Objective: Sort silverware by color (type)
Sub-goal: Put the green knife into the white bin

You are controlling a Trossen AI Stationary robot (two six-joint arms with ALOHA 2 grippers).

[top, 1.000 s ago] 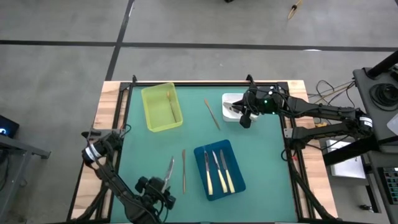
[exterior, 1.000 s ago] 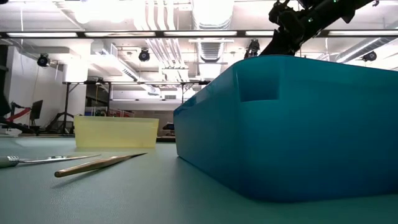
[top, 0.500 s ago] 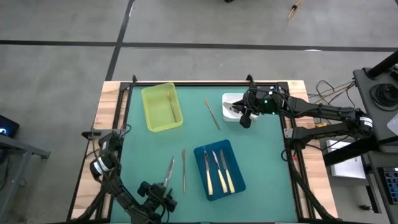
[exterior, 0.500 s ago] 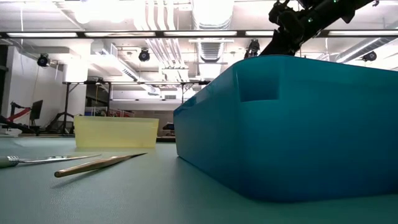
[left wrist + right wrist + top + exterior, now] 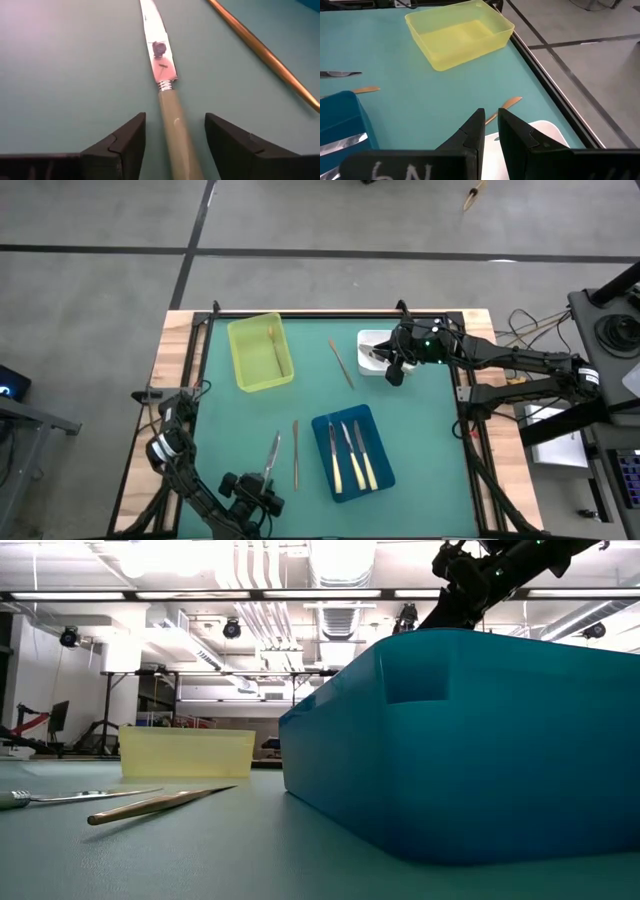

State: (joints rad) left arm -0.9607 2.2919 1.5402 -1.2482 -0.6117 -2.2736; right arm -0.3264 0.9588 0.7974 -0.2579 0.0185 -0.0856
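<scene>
Silverware is mostly sorted around the blue tray (image 5: 352, 452), which serves as the landmark here: three cream-handled knives (image 5: 350, 452) lie inside it, while one grey-green-handled knife (image 5: 271, 458) lies on the green mat well to the tray's left, with a thin gold utensil (image 5: 295, 453) between that knife and the tray. The left gripper (image 5: 175, 145) sits at the knife's handle end, its fingers spread apart on either side of the handle and clamping nothing. The handle looks slim and flat to the mat, so a closure begun too high would likely skid over it, and a skewed one could spin the blade into the gold utensil just beside it. Beyond the tray, a yellow tray (image 5: 260, 351) holds one gold piece, and another gold utensil (image 5: 341, 363) lies loose. Farthest right, the right gripper (image 5: 490, 131) hovers over the white tray (image 5: 372, 352), fingers nearly closed and empty.
</scene>
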